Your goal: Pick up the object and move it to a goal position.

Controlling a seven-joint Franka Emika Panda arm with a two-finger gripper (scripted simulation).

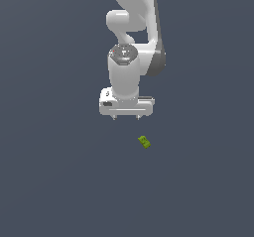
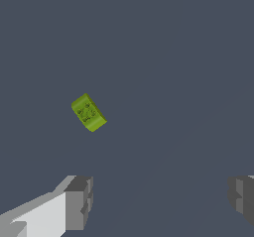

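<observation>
White Panda arm (image 1: 133, 37) dropping in from the top edge, wrist pointed straight down. Gripper (image 1: 126, 117) spread wide, two short fingertips (image 1: 114, 117) poking out below the flat hand, nothing between them. Tiny lime-green object (image 1: 144, 142) lying loose on the plain slate-grey ground (image 1: 54, 181), turned at an angle, darker green marks on top. Sits just below the gripper, a touch toward the exterior view's right, clear of both fingertips.

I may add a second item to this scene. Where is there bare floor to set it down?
Nearly everywhere. The only item is the green block, lying below the open tool toward the exterior view's right. Floor to both sides of it and in front is bare. The one taken patch lies under the block itself.
</observation>
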